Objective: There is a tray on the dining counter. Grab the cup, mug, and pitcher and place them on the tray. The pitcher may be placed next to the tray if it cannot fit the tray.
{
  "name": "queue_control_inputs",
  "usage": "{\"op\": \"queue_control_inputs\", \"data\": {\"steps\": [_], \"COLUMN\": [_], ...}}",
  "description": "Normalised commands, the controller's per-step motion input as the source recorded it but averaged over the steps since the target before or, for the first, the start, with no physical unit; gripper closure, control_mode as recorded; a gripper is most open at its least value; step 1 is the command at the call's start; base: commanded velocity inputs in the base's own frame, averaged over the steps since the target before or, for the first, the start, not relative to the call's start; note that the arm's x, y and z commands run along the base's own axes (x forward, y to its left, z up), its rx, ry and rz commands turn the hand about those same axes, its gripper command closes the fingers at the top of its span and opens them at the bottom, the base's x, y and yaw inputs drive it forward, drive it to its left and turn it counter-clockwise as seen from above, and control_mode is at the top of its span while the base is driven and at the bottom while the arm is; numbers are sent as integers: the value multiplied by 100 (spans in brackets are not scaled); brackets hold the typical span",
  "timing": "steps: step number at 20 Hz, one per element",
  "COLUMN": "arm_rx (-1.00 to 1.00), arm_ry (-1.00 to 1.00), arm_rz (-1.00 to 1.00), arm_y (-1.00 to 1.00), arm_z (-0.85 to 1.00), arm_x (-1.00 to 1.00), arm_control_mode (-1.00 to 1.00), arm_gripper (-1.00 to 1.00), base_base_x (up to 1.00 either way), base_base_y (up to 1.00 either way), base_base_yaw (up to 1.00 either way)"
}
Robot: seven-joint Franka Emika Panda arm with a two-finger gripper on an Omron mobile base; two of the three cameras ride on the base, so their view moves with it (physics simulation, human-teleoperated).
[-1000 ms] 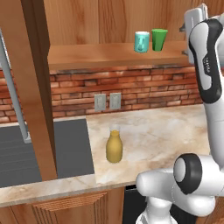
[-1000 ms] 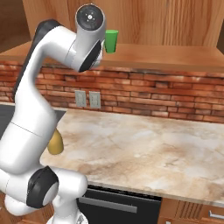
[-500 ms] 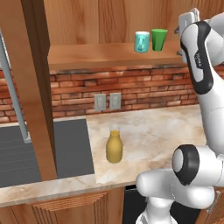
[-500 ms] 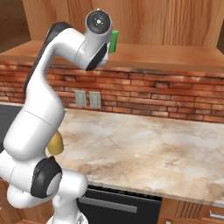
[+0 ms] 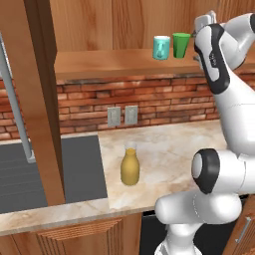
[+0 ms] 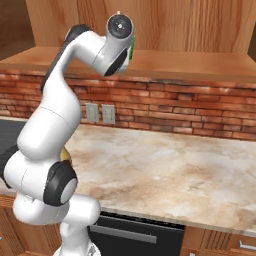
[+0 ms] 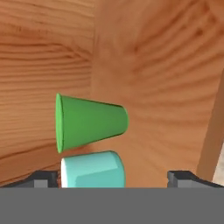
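The gripper stands wide open with nothing in it, its two dark fingertips far apart at the bottom of the hand view, raised to the wooden shelf. Ahead of it the green cup and the teal mug appear turned sideways, the mug's lower part cut off. From the left base view, cup and mug stand upright just beside each other on the shelf. The arm hides most of the cup in the right base view. Below, the yellow pitcher stands on the marble counter near the dark sink.
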Motion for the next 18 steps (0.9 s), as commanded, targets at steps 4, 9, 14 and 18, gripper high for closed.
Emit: {"op": "queue_control_inputs", "data": {"steps": [4, 9, 14, 18], "arm_rx": [0, 0, 0, 0], "arm_ry": [2, 6, 2, 0], "arm_rz": [0, 0, 0, 0], "arm_y": [-3, -7, -18, -15], "arm_z": [0, 0, 2, 1], "arm_x": [44, 40, 23, 12], "arm_control_mode": [-100, -100, -100, -100], "arm_gripper": [-100, -100, -100, -100], "base_base_x": [0, 0, 0, 0], "base_base_y": [0, 0, 0, 0], "base_base_yaw": [0, 0, 0, 0]}}
